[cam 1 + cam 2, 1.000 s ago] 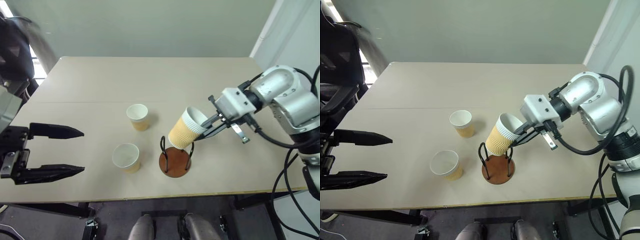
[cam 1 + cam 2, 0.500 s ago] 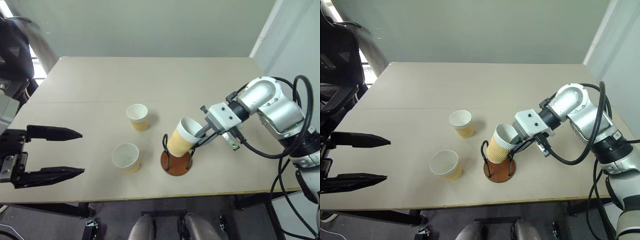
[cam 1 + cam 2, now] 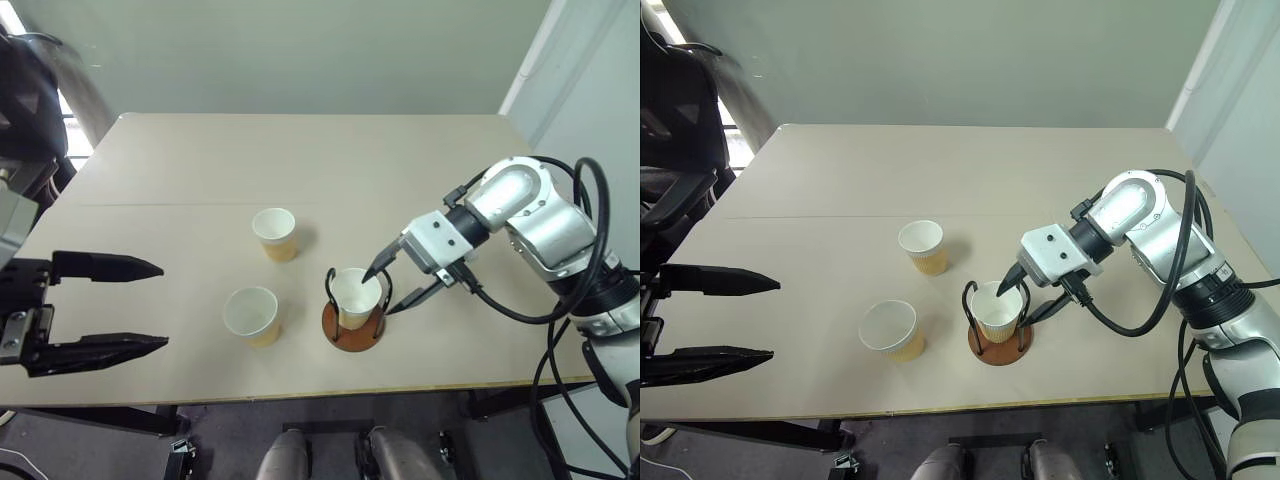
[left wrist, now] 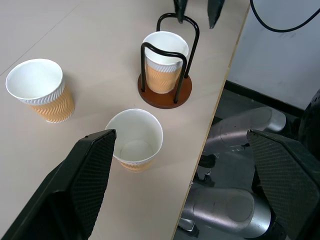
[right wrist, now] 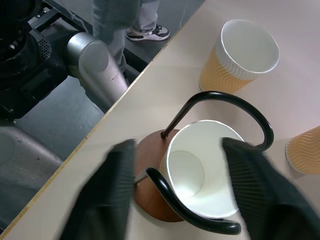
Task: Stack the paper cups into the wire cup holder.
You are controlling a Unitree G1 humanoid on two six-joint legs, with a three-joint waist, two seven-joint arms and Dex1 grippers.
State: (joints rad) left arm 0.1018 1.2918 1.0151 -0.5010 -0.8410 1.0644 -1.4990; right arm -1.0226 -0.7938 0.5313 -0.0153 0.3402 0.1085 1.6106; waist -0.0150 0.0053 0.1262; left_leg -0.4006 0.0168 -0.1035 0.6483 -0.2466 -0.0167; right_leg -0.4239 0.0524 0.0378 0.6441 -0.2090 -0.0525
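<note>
One cup [image 4: 164, 61] stands upright inside the wire holder [image 4: 166, 91].

A pale beige table [image 3: 200, 160] is filling the middle of the frame, carrying three items near its front edge. Two paper cups are standing upright on it, one at centre [image 3: 275, 234] and one lower left of it [image 3: 251, 315], while a wire cup holder [image 3: 352, 325] is sitting just right of them.

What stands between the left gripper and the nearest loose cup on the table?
Nothing visible does. The left gripper, jaws open, faces the near paper cup across bare table. The far cup and the wire cup holder stand off that line.
</note>
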